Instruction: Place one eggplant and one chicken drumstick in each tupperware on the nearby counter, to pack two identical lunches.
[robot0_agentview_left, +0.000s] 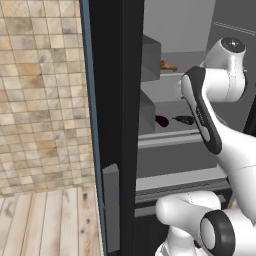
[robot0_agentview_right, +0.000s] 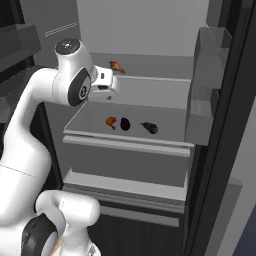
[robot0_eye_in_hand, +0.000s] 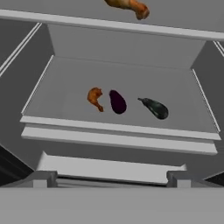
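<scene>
Inside an open fridge, an orange chicken drumstick (robot0_eye_in_hand: 95, 98) (robot0_agentview_right: 111, 122), a dark purple eggplant (robot0_eye_in_hand: 117, 101) (robot0_agentview_right: 125, 124) (robot0_agentview_left: 161, 120) and a blackish-green eggplant (robot0_eye_in_hand: 154, 108) (robot0_agentview_right: 150, 128) (robot0_agentview_left: 184, 119) lie side by side on the middle shelf. Another drumstick (robot0_eye_in_hand: 129, 6) (robot0_agentview_right: 117, 66) (robot0_agentview_left: 168, 65) rests on the shelf above. My gripper (robot0_eye_in_hand: 111, 180) (robot0_agentview_right: 111, 85) hovers in front of and above the middle shelf, open, with nothing between its fingers. The tupperware and the counter are out of view.
The fridge door (robot0_agentview_right: 207, 90) stands open on the right with grey bins on it. The middle shelf's front lip (robot0_eye_in_hand: 118, 131) and a closed drawer (robot0_agentview_right: 125, 165) lie below. A dark door edge (robot0_agentview_left: 115, 125), a tiled wall (robot0_agentview_left: 40, 100) and a wooden floor (robot0_agentview_left: 45, 225) are on the left.
</scene>
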